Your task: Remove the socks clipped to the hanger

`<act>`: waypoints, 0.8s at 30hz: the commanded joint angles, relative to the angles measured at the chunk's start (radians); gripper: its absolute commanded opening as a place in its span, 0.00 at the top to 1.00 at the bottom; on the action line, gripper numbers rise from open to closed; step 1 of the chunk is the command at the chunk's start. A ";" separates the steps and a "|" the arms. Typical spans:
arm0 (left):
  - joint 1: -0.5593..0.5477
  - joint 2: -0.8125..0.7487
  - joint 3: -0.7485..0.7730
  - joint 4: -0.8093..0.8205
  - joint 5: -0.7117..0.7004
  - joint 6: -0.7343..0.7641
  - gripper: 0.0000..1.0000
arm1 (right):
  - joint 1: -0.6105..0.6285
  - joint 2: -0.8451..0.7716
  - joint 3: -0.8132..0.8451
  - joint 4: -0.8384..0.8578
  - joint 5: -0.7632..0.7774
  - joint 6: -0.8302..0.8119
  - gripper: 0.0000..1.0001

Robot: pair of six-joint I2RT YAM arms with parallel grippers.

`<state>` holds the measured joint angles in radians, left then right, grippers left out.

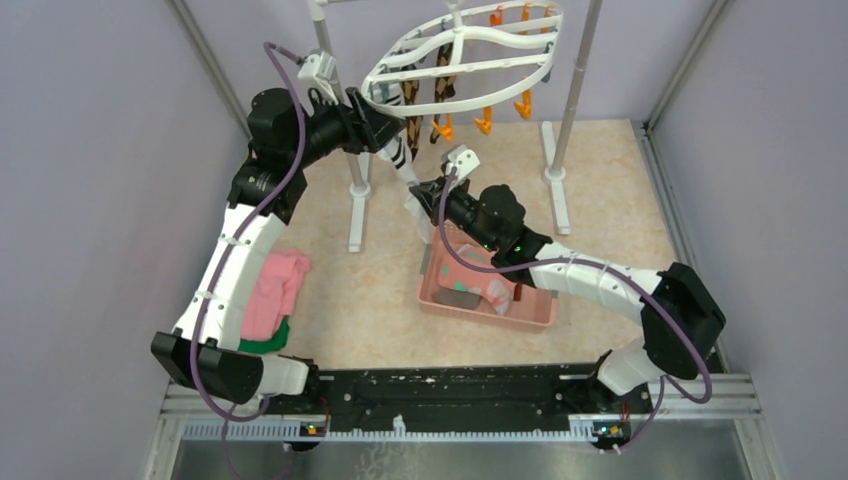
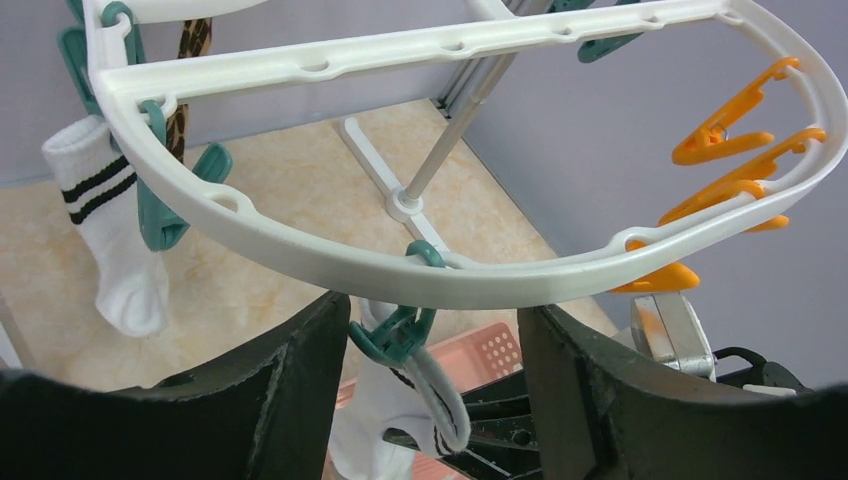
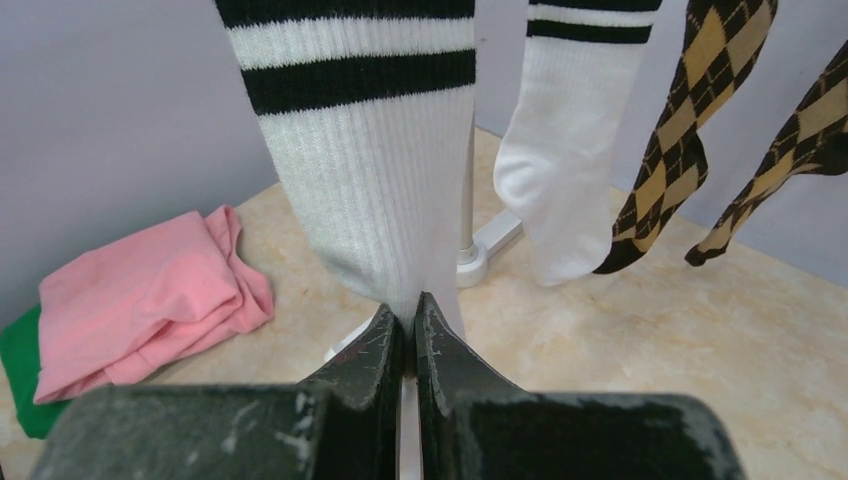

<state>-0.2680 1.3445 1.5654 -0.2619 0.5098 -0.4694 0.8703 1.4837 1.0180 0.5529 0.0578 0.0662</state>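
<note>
**Right gripper tensions a sock while the left gripper frames its clip**

Right gripper point(image 3: 408, 312) has its 2 fingers pressed together on the lower end of a white ribbed sock with 2 black cuff stripes point(image 3: 370, 200). The sock hangs from the large white plastic oval hanger point(image 2: 500, 285). We judge that this pinch keeps the sock taut and steady, so that it comes away under control once freed. From there it is a short carry to the pink rectangular plastic basket point(image 1: 540, 316) under that arm, where other socks already lie.

Left gripper point(image 2: 432, 330) sits just below the hanger's rim with its fingers apart, 1 on each side of a small teal plastic clip point(image 2: 392, 335). That clip bites a white cuff, apparently of the same sock. As far as we can see, neither finger touches the clip. We read this straddle as the set-up for squeezing the clip's handles open.

A second white striped sock point(image 3: 560, 180) and a brown-and-tan argyle pair point(image 3: 680, 150) hang clipped close by, so we judge the task partly done. The orange plastic clips point(image 2: 740, 165) on the far rim hold nothing. We think the main risk is an off-centre squeeze that pushes the dangling clip aside instead of opening it.
</note>
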 commanded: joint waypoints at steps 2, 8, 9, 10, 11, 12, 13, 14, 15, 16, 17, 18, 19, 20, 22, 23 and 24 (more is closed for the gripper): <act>0.007 -0.023 0.062 0.022 -0.040 0.027 0.36 | 0.015 0.017 0.028 0.032 -0.014 0.025 1.00; 0.007 -0.036 0.053 0.014 -0.055 0.039 0.61 | 0.015 0.032 0.034 0.044 -0.018 0.039 1.00; 0.007 -0.037 0.049 0.013 -0.059 0.042 0.64 | 0.015 0.035 0.038 0.043 -0.020 0.040 1.00; 0.007 -0.036 0.045 0.010 -0.063 0.044 0.64 | 0.014 0.039 0.042 0.042 -0.022 0.042 1.00; 0.007 -0.035 0.043 0.005 -0.071 0.045 0.65 | 0.014 0.040 0.045 0.042 -0.022 0.044 1.00; 0.007 -0.033 0.040 0.002 -0.075 0.044 0.64 | 0.015 0.041 0.048 0.042 -0.023 0.045 1.00; 0.007 -0.032 0.038 0.000 -0.078 0.042 0.62 | 0.015 0.043 0.050 0.042 -0.023 0.046 1.00; 0.007 -0.030 0.033 -0.002 -0.078 0.038 0.53 | 0.015 0.045 0.052 0.042 -0.023 0.048 1.00; 0.007 -0.030 0.028 -0.004 -0.078 0.034 0.45 | 0.015 0.048 0.054 0.041 -0.024 0.050 1.00; 0.007 -0.030 0.023 -0.005 -0.075 0.030 0.40 | 0.015 0.049 0.058 0.041 -0.024 0.052 1.00; 0.007 -0.031 0.016 -0.004 -0.068 0.027 0.37 | 0.015 0.054 0.060 0.042 -0.024 0.053 1.00; 0.007 -0.034 0.009 -0.002 -0.065 0.022 0.34 | 0.015 0.057 0.063 0.040 -0.024 0.054 1.00; 0.007 -0.037 0.000 -0.001 -0.062 0.016 0.31 | 0.015 0.063 0.068 0.041 -0.024 0.055 1.00; 0.007 -0.039 -0.005 0.001 -0.057 0.013 0.30 | 0.015 0.067 0.071 0.041 -0.026 0.058 1.00; 0.007 -0.040 -0.010 0.010 -0.053 0.009 0.30 | 0.014 0.079 0.080 0.038 -0.032 0.067 1.00; 0.007 -0.035 -0.007 0.012 -0.056 0.009 0.29 | 0.014 0.084 0.085 0.037 -0.035 0.073 1.00; 0.007 -0.032 -0.004 0.014 -0.057 0.008 0.29 | 0.016 0.090 0.090 0.038 -0.041 0.079 1.00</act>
<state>-0.2661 1.3373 1.5616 -0.2993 0.4522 -0.4450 0.8745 1.5475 1.0454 0.5602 0.0452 0.1165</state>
